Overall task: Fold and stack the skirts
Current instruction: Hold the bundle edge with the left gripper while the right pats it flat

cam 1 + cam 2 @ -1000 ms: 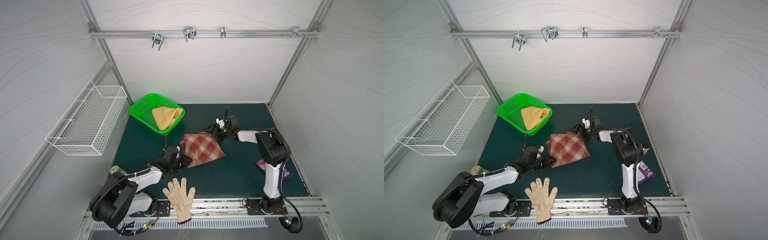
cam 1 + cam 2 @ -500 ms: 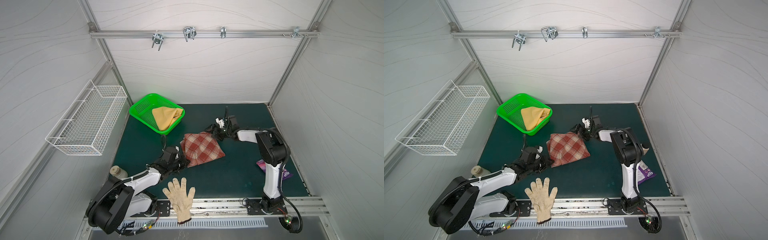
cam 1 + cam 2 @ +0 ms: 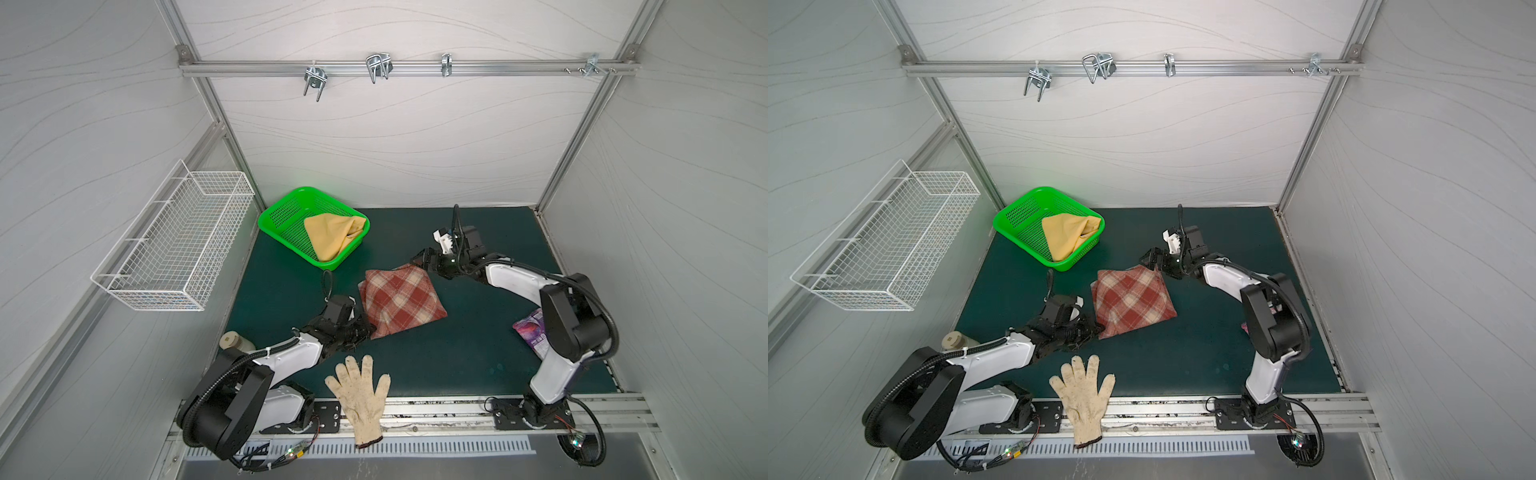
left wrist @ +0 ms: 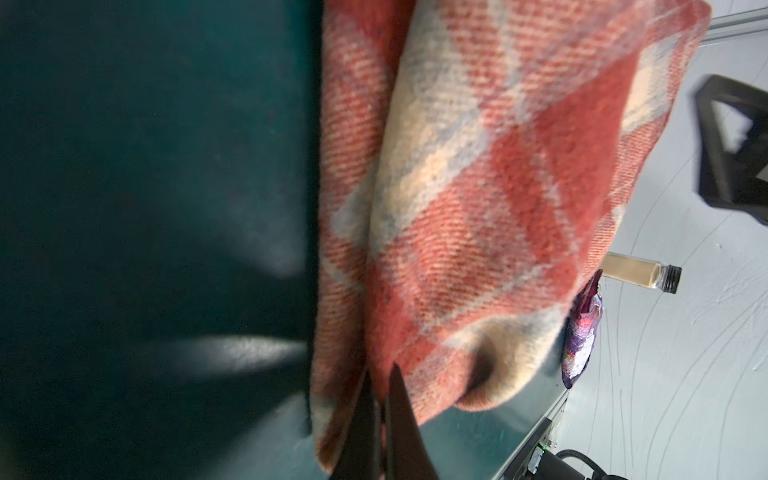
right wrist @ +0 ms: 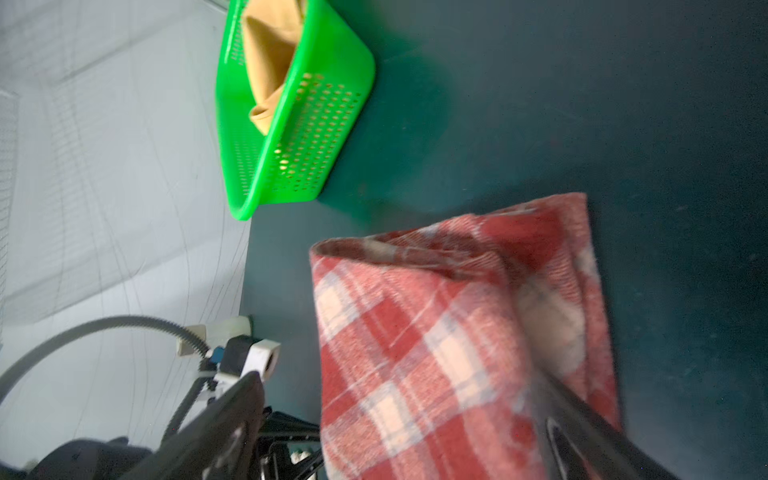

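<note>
The rust-red and cream plaid woolly skirt (image 3: 401, 301) lay partly folded mid-way across the dark green mat (image 3: 457, 365). The left gripper (image 3: 368, 329) was pinched closed on its near corner, and the right gripper (image 3: 422, 262) was spread wide at its far corner. The plain mustard-yellow skirt (image 3: 332, 237) sat crumpled in the green plastic basket (image 3: 282, 208). It was judged unfolded, with stacking not begun.

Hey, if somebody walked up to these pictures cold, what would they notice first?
Probably the rust-red and cream plaid skirt lying in the middle of the mat, with the left claw shut on its near corner and the right claw open at its far corner. Next, the bright green basket at the back left, holding the mustard-yellow skirt. An off-white glove lies at the front edge.
</note>
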